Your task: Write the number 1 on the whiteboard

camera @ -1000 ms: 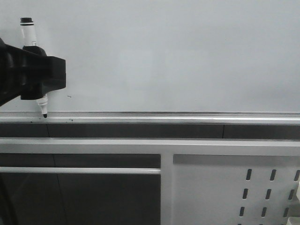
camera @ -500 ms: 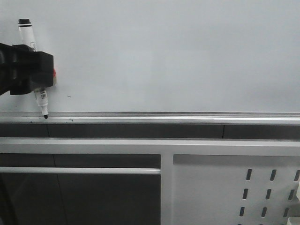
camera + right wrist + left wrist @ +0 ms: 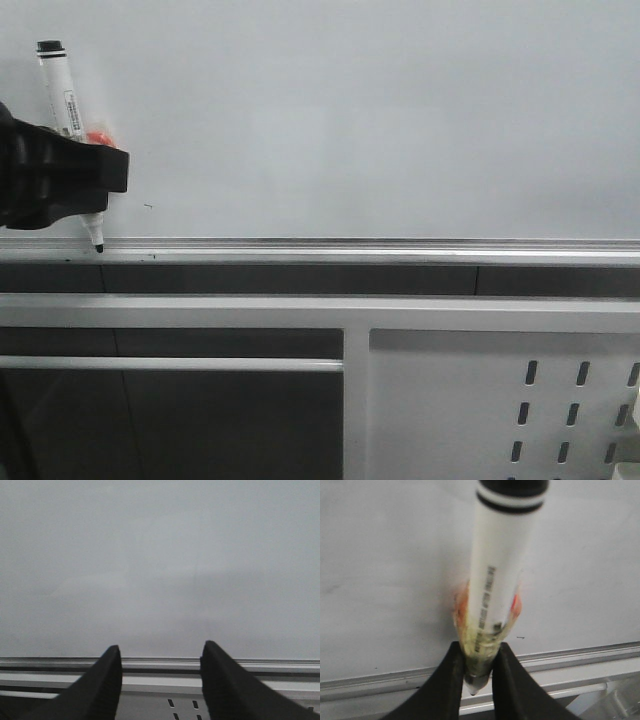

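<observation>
Pale grey and glossy, the whiteboard [image 3: 380, 110] fills most of what I see from the front, edged along the bottom by a silver rail [image 3: 360, 246]. Below that rail sit darker bands and, toward the lower right, a grey metal panel with slotted holes [image 3: 560, 400].

I can find no long marker stroke on the board in any view, so the number 1 is not there. Only a tiny dark speck [image 3: 148, 207] sits low near the left edge, just above the rail.

My left claw [image 3: 60, 185] is at the far left edge of the board, low down and close to the rail. Its black fingers [image 3: 445, 690] are closed tight on a white marker [image 3: 70, 120], gripping it near the writing end. The marker stands nearly upright, leaning a little, with its black end up and its dark tip [image 3: 98, 246] down at the rail, just left of the speck. Something orange [image 3: 98, 136] shows beside the barrel above the claw.

My right claw [image 3: 160, 685] faces bare board from its wrist camera, fingers spread apart and holding nothing.
</observation>
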Robot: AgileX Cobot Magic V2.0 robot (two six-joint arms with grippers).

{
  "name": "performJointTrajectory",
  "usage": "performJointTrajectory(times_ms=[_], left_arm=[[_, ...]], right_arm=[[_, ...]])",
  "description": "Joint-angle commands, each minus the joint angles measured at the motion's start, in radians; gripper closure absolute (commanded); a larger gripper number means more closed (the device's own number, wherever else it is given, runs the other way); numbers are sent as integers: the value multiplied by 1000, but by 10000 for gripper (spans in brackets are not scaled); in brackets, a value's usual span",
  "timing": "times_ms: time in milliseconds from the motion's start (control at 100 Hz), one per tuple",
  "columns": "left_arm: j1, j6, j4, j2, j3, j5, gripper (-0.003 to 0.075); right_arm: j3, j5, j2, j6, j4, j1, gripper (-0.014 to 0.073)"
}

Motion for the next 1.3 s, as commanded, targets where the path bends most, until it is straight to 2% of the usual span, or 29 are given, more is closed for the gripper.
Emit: performJointTrajectory(times_ms=[0,100,310,560,630,780,850,940,1050,1140,1290], left_arm=[[1,-10,70,-20,-32,-70,740],[1,-6,114,-32,-44,-71,740],[1,-6,110,-41,-67,-67,740],[-41,9,161,-66,-67,51,740],[-78,28,229,-86,-67,56,740],[-165,35,335,-135,-67,81,740],[-201,36,375,-155,-75,131,740],[-236,36,455,-166,-118,276,740],[-276,36,549,-168,-186,444,740],[-299,36,571,-168,-244,506,740],[-314,36,572,-168,-321,564,740]], right_arm=[[-35,-92,20,-9,-2,-6,267],[-35,-114,20,-9,-2,-6,267],[-44,-93,20,-9,3,-6,267],[-48,-49,20,-32,75,-5,267],[-67,9,20,-192,203,-5,267],[-127,200,41,-806,688,-5,267],[-161,321,85,-997,829,-5,267],[-212,414,167,-1041,857,-5,267],[-275,412,239,-1078,878,15,265],[-323,398,286,-1127,882,97,266],[-379,393,386,-1106,746,259,266]])
